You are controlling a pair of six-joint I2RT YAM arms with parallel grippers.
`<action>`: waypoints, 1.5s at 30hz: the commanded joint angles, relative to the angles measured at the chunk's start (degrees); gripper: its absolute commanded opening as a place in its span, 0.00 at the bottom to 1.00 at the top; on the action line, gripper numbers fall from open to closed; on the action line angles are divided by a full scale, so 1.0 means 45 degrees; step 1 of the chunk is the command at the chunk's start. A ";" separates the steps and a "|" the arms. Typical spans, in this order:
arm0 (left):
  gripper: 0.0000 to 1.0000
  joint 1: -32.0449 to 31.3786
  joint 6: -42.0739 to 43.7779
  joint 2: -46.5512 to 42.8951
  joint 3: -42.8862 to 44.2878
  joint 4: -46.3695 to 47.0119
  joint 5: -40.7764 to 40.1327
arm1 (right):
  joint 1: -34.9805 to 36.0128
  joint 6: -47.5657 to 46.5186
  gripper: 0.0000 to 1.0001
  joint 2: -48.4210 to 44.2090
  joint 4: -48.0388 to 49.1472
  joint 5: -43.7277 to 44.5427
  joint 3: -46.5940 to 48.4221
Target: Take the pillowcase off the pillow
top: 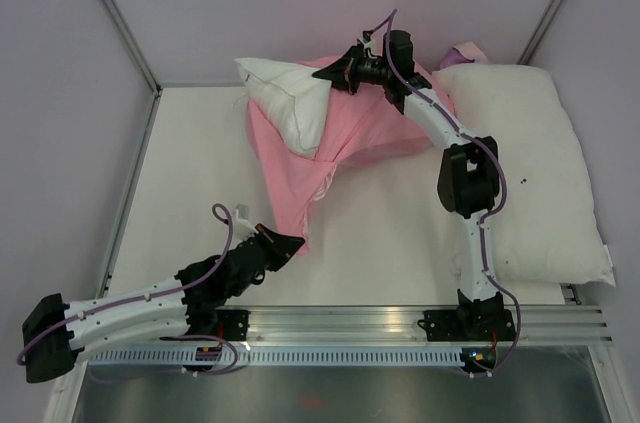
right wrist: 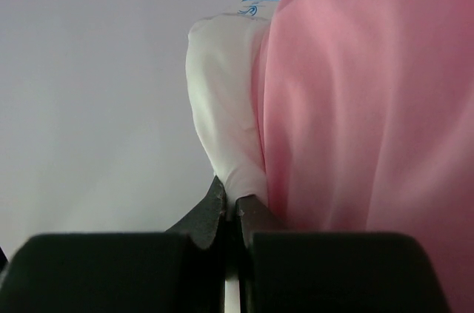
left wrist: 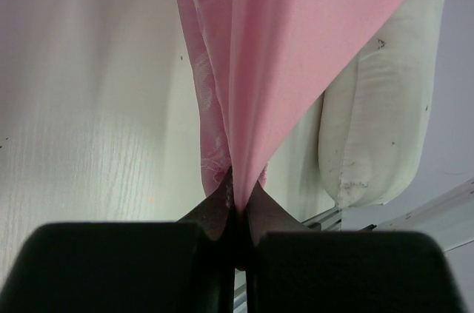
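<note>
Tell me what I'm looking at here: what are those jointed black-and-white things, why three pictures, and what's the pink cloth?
Those are two robot arms bolted at the near edge of a white table. The wide picture comes from a fixed camera above and behind them. The other two come from small cameras on each arm's wrist, looking out past its own fingers.

The pink cloth is a pillowcase, stretched between the arms. The left hand is pinched shut on its near end. The right hand, reaching to the far side, grips a corner of the white pillow, which sticks partly out of the case. It looks as if they pull the two apart.

A second white pillow, marked with small dark specks, lies on the right, untouched.
</note>
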 commanded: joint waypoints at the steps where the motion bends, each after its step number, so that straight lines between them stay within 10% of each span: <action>1: 0.02 -0.0859 0.0163 0.0617 -0.0651 -0.3566 0.2586 | -0.2536 0.0454 0.00 -0.0262 0.3360 0.4086 0.0211; 12: 0.02 -0.0859 0.2249 0.3057 0.2115 -0.3252 0.2527 | -0.1912 -0.0396 0.00 -0.4555 0.4093 0.2113 -0.4653; 15: 0.34 -0.0859 0.3344 0.3196 0.4182 -0.4187 0.2683 | -0.0937 -0.3717 0.00 -0.6235 0.1903 0.2656 -0.5961; 28: 0.88 -0.0859 0.3931 0.0482 0.6615 -0.5812 0.1807 | 0.1898 -0.6674 0.00 -0.8755 0.1467 0.2738 -1.0882; 45: 1.00 -0.0743 0.5025 0.3566 0.7259 -0.2883 0.1706 | 0.2757 -0.6068 0.00 -1.0438 0.1625 0.2776 -1.1765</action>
